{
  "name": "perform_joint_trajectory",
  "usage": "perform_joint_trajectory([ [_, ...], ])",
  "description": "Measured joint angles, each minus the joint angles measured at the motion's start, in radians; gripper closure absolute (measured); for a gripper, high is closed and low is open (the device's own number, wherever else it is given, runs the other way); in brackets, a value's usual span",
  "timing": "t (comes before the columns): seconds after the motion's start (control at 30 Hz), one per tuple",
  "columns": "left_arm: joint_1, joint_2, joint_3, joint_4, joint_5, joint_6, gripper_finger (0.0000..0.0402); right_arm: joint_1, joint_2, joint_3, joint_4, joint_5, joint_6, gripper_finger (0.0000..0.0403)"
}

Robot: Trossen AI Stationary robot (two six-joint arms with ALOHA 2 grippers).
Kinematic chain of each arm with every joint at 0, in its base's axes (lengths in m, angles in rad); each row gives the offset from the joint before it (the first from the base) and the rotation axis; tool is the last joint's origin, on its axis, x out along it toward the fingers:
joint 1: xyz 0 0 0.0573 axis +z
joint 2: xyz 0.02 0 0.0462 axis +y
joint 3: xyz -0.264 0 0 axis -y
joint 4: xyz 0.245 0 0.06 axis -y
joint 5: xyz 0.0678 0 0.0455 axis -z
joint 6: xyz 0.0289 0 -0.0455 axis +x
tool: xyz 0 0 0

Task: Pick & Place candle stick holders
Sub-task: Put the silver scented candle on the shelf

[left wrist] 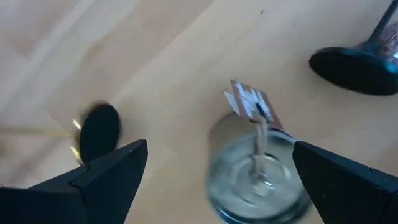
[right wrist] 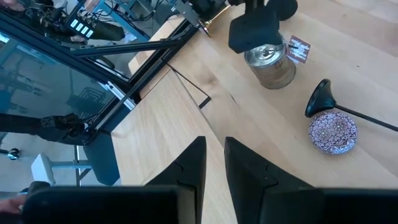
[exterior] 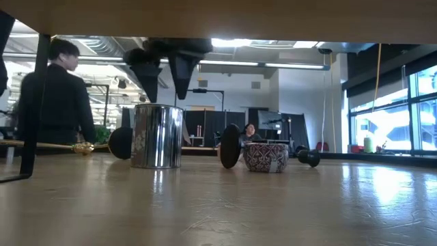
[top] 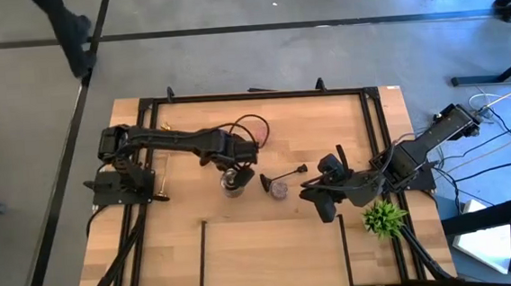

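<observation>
A shiny silver round holder (top: 233,188) stands upright on the wooden table, with a paper tag (left wrist: 250,101) on it. My left gripper (top: 237,173) hangs open just above it, fingers pointing down on either side (left wrist: 219,149), clear of its rim (exterior: 157,106). A pink glittery round holder (top: 279,189) stands to its right. A black thin-stemmed holder (top: 285,174) lies on its side by the pink one, its base (exterior: 229,145) on edge. My right gripper (top: 319,206) is slightly open and empty (right wrist: 214,149), nearer the table's front right.
A green spiky plant (top: 384,217) stands at the table's right front. A thin gold stick (exterior: 48,145) and a black disc (exterior: 121,142) lie left of the silver holder. A black frame (top: 252,95) borders the table. A person (exterior: 58,96) stands behind the table.
</observation>
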Motion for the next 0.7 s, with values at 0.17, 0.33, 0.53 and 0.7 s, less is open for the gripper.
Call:
perform_joint_trajectory([
  [0.17, -0.039, 0.000, 0.000, 0.016, 0.049, -0.157, 0.0001, 0.000, 0.000, 0.000, 0.000, -0.003, 0.004, 0.0340],
  [0.33, -0.095, 0.000, -0.005, 0.022, 0.031, -0.212, 0.0001, 0.000, 0.000, 0.000, 0.000, -0.003, 0.004, 0.0340],
  [0.53, -0.111, 0.000, -0.060, 0.073, 0.038, -0.266, 0.0002, 0.000, 0.000, 0.000, 0.000, -0.003, 0.004, 0.0340],
  [0.7, -0.111, 0.000, -0.069, 0.073, 0.004, -0.258, 0.0002, -0.001, 0.000, 0.000, 0.001, -0.003, 0.004, 0.0340],
])
